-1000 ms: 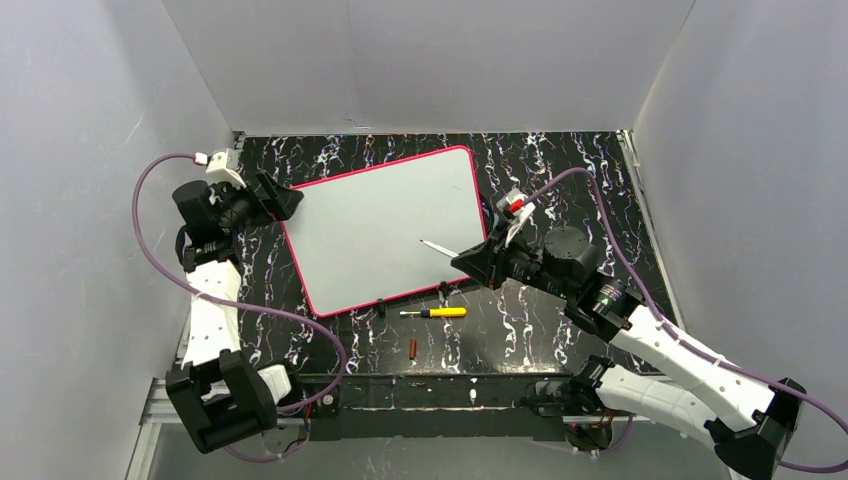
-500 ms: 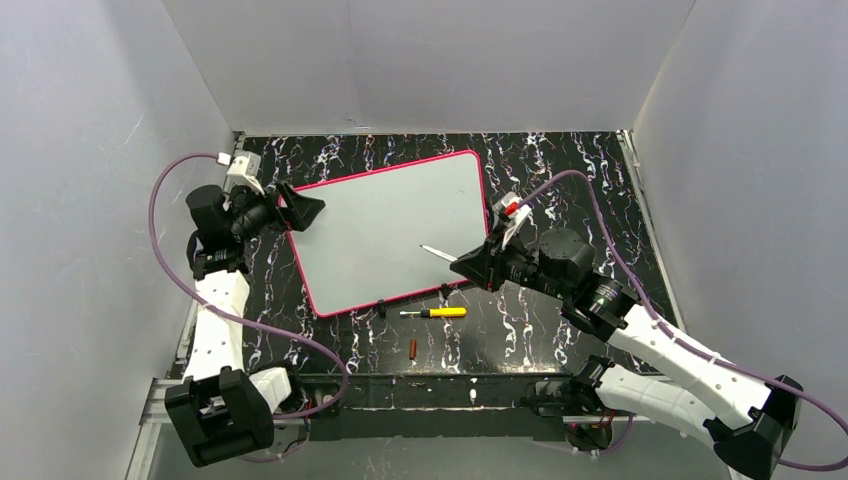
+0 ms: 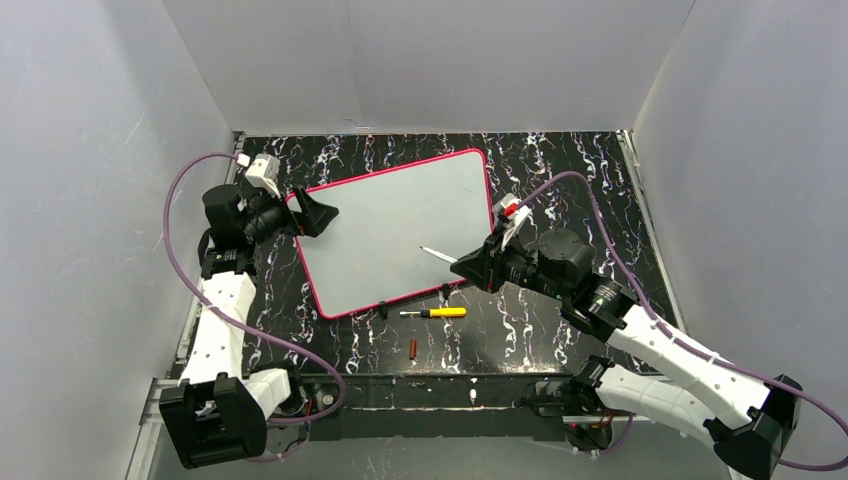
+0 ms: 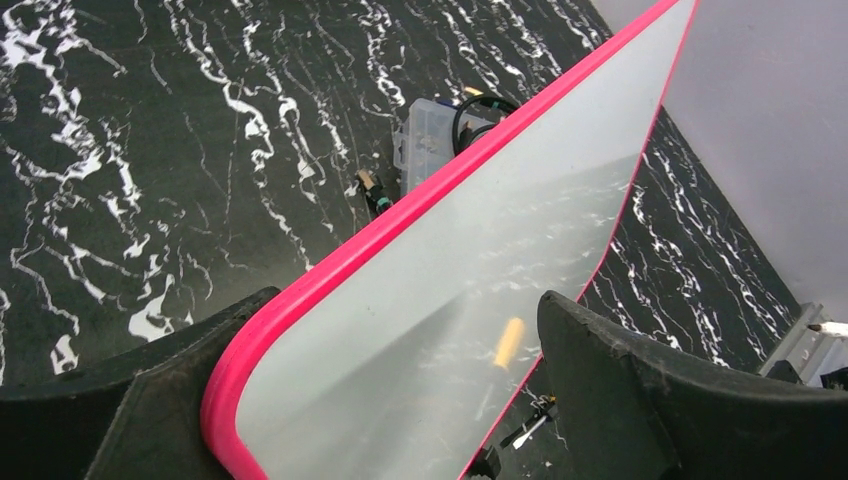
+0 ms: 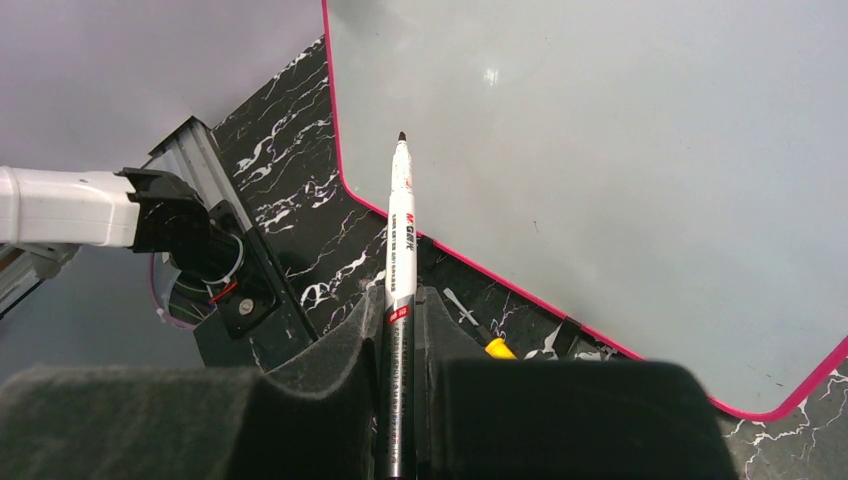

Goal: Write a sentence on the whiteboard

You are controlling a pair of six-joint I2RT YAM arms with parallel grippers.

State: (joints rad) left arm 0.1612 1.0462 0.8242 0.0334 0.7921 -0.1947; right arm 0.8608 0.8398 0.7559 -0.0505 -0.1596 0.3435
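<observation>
The whiteboard (image 3: 400, 225) is tilted up and skewed on the black marbled table (image 3: 560, 170), in the middle of it, with one short side turned towards the table's left edge and its far right corner close to the far edge. Its pink rim and two small black clips (image 3: 381, 306) on its near edge can be seen. The left gripper (image 3: 318, 213) is held at the board's far left corner with its fingers spread wide. In the left wrist view the rounded corner of the whiteboard (image 4: 520, 230) is seen between the fingers of the left gripper (image 4: 400, 390), the rim running up against one finger; whether it is pressed cannot be told. The right gripper (image 3: 468, 264) is pressed together on a white marker (image 3: 437, 250), which is pointed out over the right half of the board, nearer its near edge. In the right wrist view the marker (image 5: 401, 240) is clamped between the foam pads of the right gripper (image 5: 400, 350), its dark tip uncapped above the whiteboard (image 5: 620, 180); contact with the surface cannot be judged. A yellow-handled screwdriver (image 3: 436, 312) is lying on the table just beside the board's near edge, and a small reddish cap (image 3: 414, 348) is lying nearer the table's near edge.
</observation>
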